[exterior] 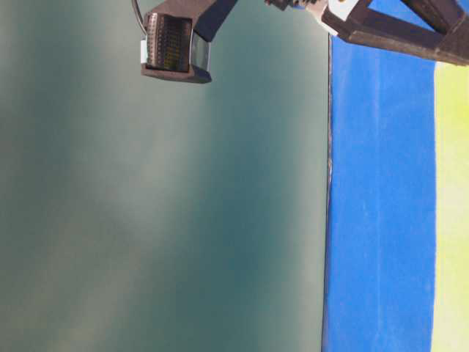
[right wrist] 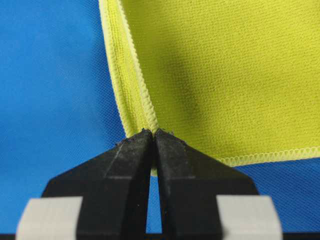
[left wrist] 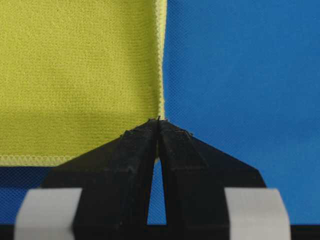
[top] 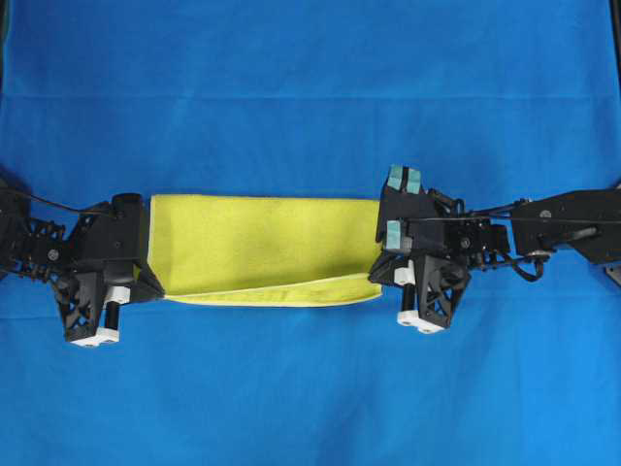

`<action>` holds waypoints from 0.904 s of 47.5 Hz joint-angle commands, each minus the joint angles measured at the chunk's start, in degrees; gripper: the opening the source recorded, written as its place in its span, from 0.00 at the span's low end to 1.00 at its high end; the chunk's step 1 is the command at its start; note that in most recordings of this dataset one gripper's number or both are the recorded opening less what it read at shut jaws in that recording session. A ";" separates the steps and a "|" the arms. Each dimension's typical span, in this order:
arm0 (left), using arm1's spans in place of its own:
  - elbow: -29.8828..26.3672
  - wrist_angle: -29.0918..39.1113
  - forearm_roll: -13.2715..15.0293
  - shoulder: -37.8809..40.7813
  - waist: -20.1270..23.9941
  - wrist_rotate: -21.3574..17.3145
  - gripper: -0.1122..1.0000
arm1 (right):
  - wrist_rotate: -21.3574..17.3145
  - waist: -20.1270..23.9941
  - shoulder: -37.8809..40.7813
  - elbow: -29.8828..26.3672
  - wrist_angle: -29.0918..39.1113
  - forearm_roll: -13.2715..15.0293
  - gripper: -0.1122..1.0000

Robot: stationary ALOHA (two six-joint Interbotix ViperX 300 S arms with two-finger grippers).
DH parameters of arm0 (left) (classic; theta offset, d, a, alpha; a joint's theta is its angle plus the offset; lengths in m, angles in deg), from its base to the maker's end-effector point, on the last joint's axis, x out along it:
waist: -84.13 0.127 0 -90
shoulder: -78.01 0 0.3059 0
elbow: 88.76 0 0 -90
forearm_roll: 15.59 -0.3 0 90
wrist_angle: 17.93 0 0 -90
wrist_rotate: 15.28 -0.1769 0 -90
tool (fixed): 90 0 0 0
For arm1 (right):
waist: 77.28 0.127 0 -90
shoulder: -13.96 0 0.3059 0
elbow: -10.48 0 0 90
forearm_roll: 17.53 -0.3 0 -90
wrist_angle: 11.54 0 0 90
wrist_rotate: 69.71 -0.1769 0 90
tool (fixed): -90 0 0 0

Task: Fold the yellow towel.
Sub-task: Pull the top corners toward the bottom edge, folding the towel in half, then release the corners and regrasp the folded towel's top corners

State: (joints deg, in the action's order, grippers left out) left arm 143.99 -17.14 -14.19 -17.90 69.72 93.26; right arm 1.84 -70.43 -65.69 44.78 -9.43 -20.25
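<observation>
The square yellow-green microfibre towel is laid folded between both grippers on the large blue cloth. Its hemmed corners are pinched by the closed left gripper and closed right gripper.

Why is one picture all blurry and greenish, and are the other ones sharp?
Table-level view: a big, smooth, out-of-focus teal area fills the left, with only a strip of the blue cloth beside it. Both wrist views: sharp, showing the yellow towel's weave. Overhead view: evenly lit, slightly soft, no strong glare.
</observation>
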 commanded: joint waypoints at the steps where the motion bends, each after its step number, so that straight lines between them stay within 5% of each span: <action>1: -1.41 -0.53 0.09 -0.35 -0.09 0.09 0.14 | -0.09 0.97 -0.88 -1.05 -0.44 -0.26 0.17; 5: -1.67 -0.44 0.00 -0.97 -0.09 -0.18 0.27 | -0.09 1.85 -0.88 -1.49 -0.53 -0.26 0.40; 10: -1.67 -0.44 0.00 -2.46 -0.09 -0.97 0.57 | 0.09 2.72 -0.97 -2.37 -0.18 -0.18 0.65; 15: -1.14 -0.35 0.00 -4.22 0.09 -2.37 0.81 | 0.35 2.81 -2.02 -2.72 0.09 0.09 0.61; 43: -0.79 -0.62 0.00 -2.99 19.25 -16.00 0.76 | 0.79 -11.87 -2.72 -1.76 2.46 6.42 0.59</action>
State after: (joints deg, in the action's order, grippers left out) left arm 143.64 -17.22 -14.19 -21.15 87.56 77.71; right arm 2.54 -81.33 -68.50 43.46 -6.79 -14.36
